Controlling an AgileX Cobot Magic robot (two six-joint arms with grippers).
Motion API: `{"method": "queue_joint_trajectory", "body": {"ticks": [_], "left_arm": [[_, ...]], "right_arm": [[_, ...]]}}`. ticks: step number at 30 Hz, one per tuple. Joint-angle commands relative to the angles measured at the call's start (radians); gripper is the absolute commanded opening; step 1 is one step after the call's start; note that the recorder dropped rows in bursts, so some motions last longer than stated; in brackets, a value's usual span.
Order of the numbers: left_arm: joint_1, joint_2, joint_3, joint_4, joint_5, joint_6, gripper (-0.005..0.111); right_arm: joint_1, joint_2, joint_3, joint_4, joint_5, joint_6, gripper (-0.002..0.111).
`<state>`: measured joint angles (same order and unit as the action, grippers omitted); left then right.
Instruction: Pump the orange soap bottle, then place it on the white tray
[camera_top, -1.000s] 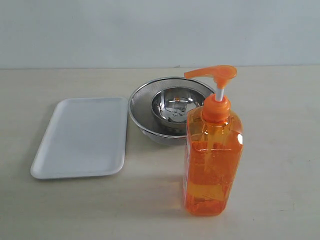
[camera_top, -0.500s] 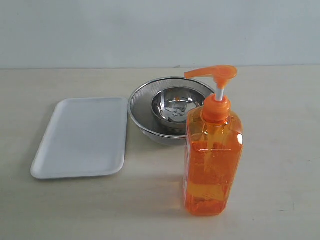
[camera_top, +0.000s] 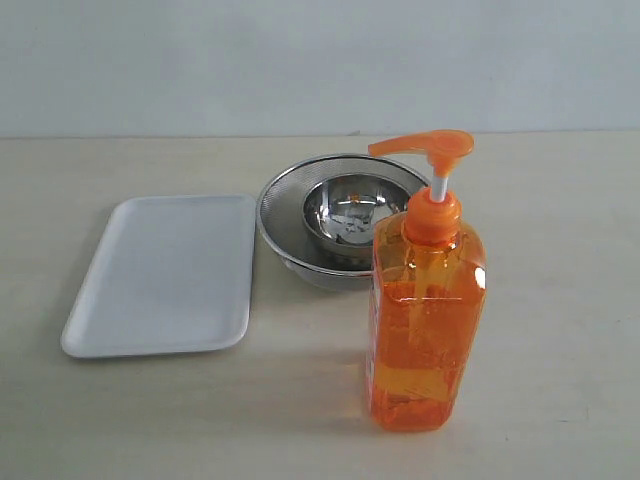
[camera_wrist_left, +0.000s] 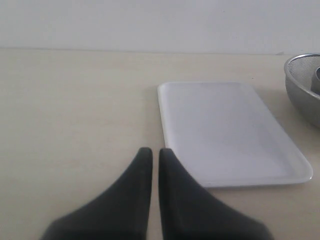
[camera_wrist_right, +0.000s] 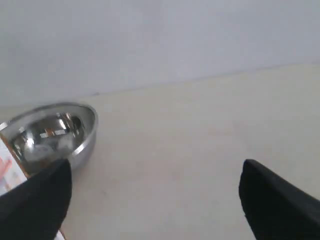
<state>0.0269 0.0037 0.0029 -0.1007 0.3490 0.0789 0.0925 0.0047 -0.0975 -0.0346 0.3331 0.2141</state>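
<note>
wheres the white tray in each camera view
Exterior: white tray lies flat, left of the steel bowls.
Left wrist: just ahead of the shut left gripper, steel bowls beyond it.
Right wrist: not in it.
Shared landmark: the steel bowls, in all three.

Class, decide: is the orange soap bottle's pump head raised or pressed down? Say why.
Raised: on the orange soap bottle, bare white stem shows between pump head and collar.

Robot test bench in lab-type room, so it seems. Plain beige tabletop (camera_top: 560, 300), blank pale grey wall (camera_top: 320, 60) behind. Few household props set out: flat white rectangular tray (camera_top: 160, 275), nested round steel bowls (camera_top: 340, 215), tall translucent orange soap bottle (camera_top: 425, 320) with pump. Black left gripper (camera_wrist_left: 155, 155) and black right gripper (camera_wrist_right: 155, 170) hang above table.
</note>
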Motion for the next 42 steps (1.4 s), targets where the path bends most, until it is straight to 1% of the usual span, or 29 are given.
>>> {"method": "queue_joint_trajectory", "body": {"ticks": [1, 10, 13, 15, 19, 22, 25, 29, 31, 35, 36, 38, 39, 40, 41, 42], "left_arm": [[0.002, -0.004, -0.003, 0.005, -0.008, -0.004, 0.005], [0.002, -0.004, -0.003, 0.005, -0.008, -0.004, 0.005], [0.002, -0.004, -0.003, 0.005, -0.008, -0.004, 0.005], [0.002, -0.004, -0.003, 0.005, -0.008, -0.004, 0.005], [0.002, -0.004, -0.003, 0.005, -0.008, -0.004, 0.005], [0.002, -0.004, -0.003, 0.005, -0.008, -0.004, 0.005], [0.002, -0.004, -0.003, 0.005, -0.008, -0.004, 0.005], [0.002, -0.004, -0.003, 0.005, -0.008, -0.004, 0.005], [0.002, -0.004, -0.003, 0.005, -0.008, -0.004, 0.005], [0.002, -0.004, -0.003, 0.005, -0.008, -0.004, 0.005], [0.002, -0.004, -0.003, 0.005, -0.008, -0.004, 0.005], [0.002, -0.004, -0.003, 0.005, -0.008, -0.004, 0.005], [0.002, -0.004, -0.003, 0.005, -0.008, -0.004, 0.005], [0.002, -0.004, -0.003, 0.005, -0.008, -0.004, 0.005], [0.002, -0.004, -0.003, 0.005, -0.008, -0.004, 0.005], [0.002, -0.004, -0.003, 0.005, -0.008, -0.004, 0.005]], "right_arm": [[-0.002, -0.005, -0.110, 0.060, 0.007, -0.002, 0.082], [-0.002, -0.005, -0.127, 0.094, 0.038, 0.015, 0.082], [-0.002, -0.005, -0.127, 0.138, 0.038, 0.025, 0.082], [-0.002, -0.005, -0.127, 0.182, 0.024, 0.028, 0.082], [-0.002, -0.005, -0.127, 0.191, -0.020, 0.030, 0.082], [-0.002, -0.005, -0.127, 0.264, -0.079, 0.042, 0.082], [-0.002, -0.005, -0.127, 0.267, -0.171, 0.042, 0.082], [-0.002, -0.005, -0.127, 0.279, -0.237, 0.093, 0.082], [-0.002, -0.005, -0.127, 0.274, -0.232, 0.091, 0.082], [-0.002, -0.005, -0.127, 0.200, -0.191, 0.083, 0.082], [-0.002, -0.005, -0.127, 0.200, -0.188, 0.073, 0.081], [-0.002, -0.005, -0.127, 0.207, -0.184, 0.074, 0.057], [-0.002, -0.005, -0.127, 0.239, -0.167, 0.081, 0.029], [-0.002, -0.005, -0.127, 0.286, -0.152, 0.083, 0.010], [-0.002, -0.005, -0.127, 0.365, -0.125, 0.065, 0.002], [-0.002, -0.005, -0.127, 0.392, -0.123, 0.040, 0.001]]}}
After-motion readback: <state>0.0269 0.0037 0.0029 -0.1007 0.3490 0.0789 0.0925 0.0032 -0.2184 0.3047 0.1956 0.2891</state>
